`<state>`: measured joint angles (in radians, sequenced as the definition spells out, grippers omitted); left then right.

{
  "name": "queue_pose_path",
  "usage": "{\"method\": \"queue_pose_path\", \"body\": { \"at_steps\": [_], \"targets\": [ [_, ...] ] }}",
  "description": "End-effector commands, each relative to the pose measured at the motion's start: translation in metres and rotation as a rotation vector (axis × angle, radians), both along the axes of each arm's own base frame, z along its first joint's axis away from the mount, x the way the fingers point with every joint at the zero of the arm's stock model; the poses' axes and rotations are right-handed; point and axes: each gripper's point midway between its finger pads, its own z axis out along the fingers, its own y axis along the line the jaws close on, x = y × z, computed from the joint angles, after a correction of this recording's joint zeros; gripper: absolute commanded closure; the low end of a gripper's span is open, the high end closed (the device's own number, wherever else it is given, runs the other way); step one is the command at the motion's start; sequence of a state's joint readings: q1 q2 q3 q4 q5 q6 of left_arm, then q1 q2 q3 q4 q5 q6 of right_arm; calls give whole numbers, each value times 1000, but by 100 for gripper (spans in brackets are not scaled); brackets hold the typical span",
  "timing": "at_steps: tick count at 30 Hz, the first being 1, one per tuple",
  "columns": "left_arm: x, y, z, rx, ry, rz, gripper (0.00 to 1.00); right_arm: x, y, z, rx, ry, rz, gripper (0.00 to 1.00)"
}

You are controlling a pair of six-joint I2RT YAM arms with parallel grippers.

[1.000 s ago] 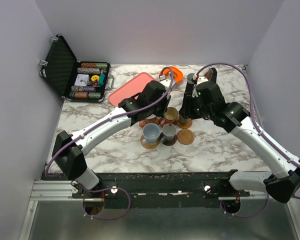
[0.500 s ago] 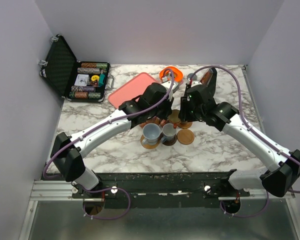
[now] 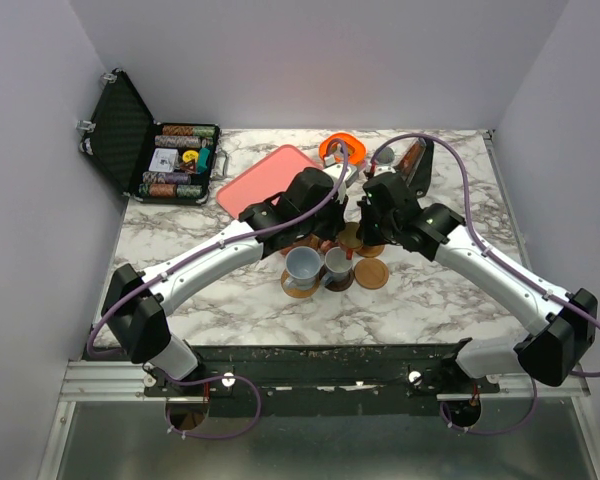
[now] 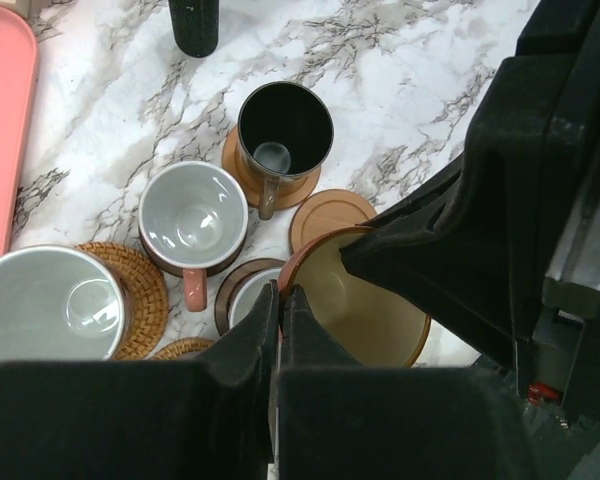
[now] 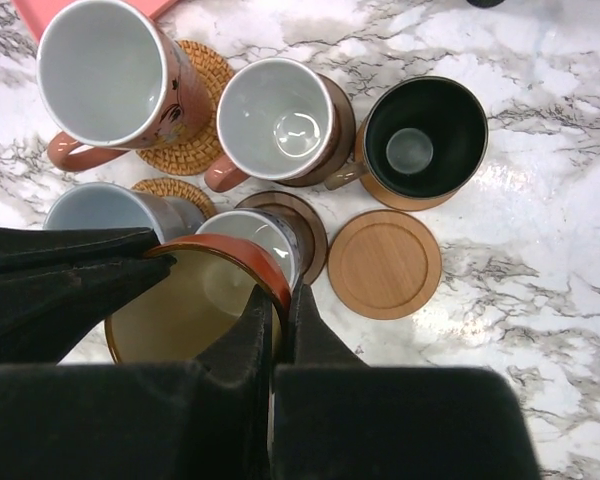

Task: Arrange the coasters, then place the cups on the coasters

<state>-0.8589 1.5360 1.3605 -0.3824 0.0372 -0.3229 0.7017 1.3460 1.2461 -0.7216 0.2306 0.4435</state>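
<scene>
Sharing one rim, the left pincer (image 4: 280, 298) and right pincer (image 5: 280, 298) both clench the copper cup (image 5: 180, 300) above the crowded mugs (image 5: 280, 120); a mistimed release could drop it onto them, missing the bare coaster (image 5: 385, 263).

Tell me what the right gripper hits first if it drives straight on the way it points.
The right gripper is shut on the rim of the orange cup; straight on, it would probably meet the grey cup on the dark coaster, though depth is unclear.
</scene>
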Motion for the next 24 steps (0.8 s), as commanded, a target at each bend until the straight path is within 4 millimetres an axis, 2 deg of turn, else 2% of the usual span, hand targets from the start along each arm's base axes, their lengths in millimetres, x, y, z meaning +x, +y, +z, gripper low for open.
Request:
{"method": "queue_pose_path", "body": {
  "at_steps": [1,4,8,12,15,20,24],
  "targets": [
    [-7,-7,22,-72,-30,-25,83,7,-13,0,-37,-26,-82,99],
    [-5,-3,28,-88,-63,-7,65,9,-17,13,-17,-65,-99,99],
    [-2,13,51,-123,-155,43,27,10,-32,30,-23,-102,-136,99],
    [7,44,76,-164,-266,169,8,9,-55,37,-26,-121,-197,99],
    [10,68,86,-180,-331,244,1,3,-66,32,-20,-118,-249,99],
    [24,107,93,-175,-369,352,1,-7,-77,4,11,-75,-328,99],
    [30,125,94,-203,-359,391,1,-14,-77,-17,60,-53,-379,99]
  ]
}}
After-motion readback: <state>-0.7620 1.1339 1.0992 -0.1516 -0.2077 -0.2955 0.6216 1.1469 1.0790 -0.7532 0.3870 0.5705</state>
